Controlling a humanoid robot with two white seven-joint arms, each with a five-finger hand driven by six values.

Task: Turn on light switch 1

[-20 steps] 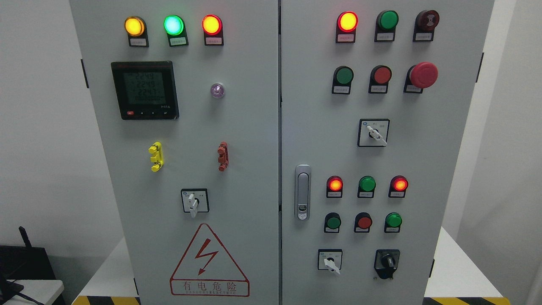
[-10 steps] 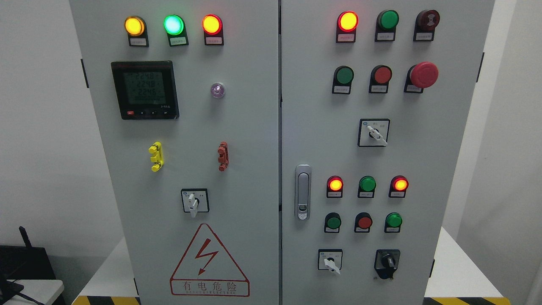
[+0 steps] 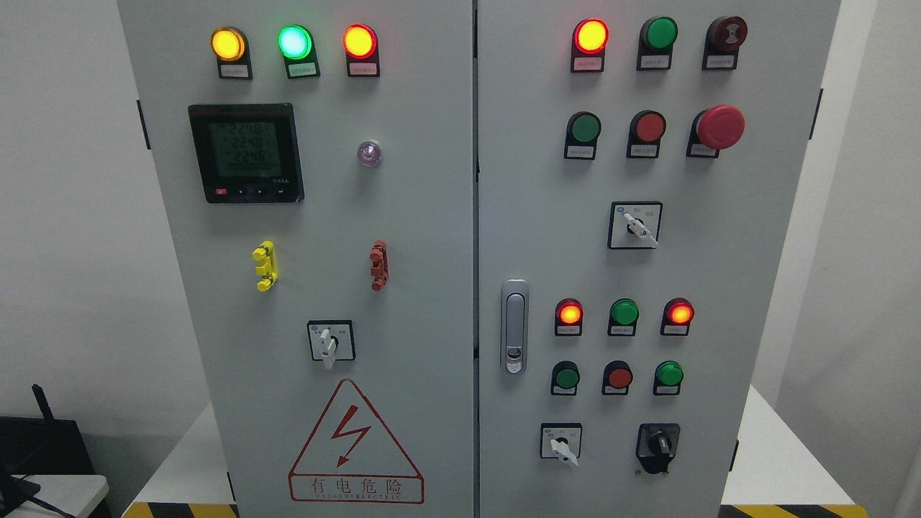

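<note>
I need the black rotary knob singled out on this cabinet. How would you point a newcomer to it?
Start at the right door of the grey cabinet and drop to its bottom row, below the small push buttons. Two rotary switches sit there: the black knob is the right one. Unlike the white-handled selector beside it, it is all black.

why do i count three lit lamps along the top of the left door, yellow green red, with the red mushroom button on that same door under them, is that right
Not quite. The head view does show three lit lamps on the left door: yellow, green and red. But the red mushroom button sits on the right door, in its second row, at the right end. Under the lamps on the left door is the digital meter.
</note>
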